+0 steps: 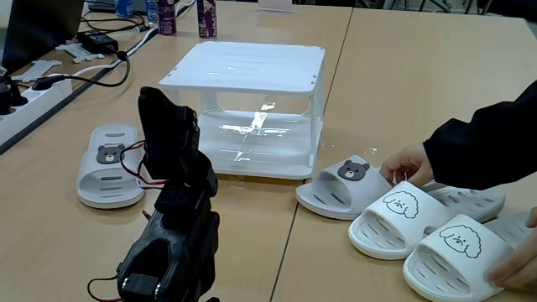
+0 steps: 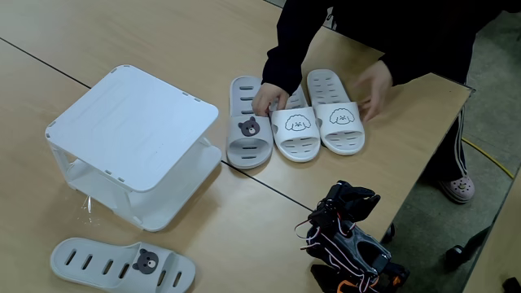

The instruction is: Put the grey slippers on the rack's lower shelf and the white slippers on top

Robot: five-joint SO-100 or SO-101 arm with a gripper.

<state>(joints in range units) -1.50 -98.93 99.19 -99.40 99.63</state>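
The white two-tier rack (image 1: 243,71) (image 2: 130,122) stands mid-table, with nothing on its top or on its lower shelf (image 1: 260,151). One grey slipper (image 1: 109,164) (image 2: 122,264) lies alone beside the rack. The other grey slipper (image 1: 344,186) (image 2: 248,130) lies next to the two white slippers (image 1: 401,220) (image 2: 295,130). A person's hands (image 1: 409,164) (image 2: 273,99) rest on these three slippers. My black arm sits folded and away from all of them. Its gripper (image 1: 161,113) (image 2: 352,199) holds nothing, and the jaws are too dark to read.
In a fixed view, a power strip (image 1: 33,91), cables and an adapter lie at the far left, and bottles (image 1: 205,17) stand behind the rack. The person's dark sleeve (image 1: 487,147) reaches in from the right. The table edge (image 2: 440,155) runs close to my arm's base.
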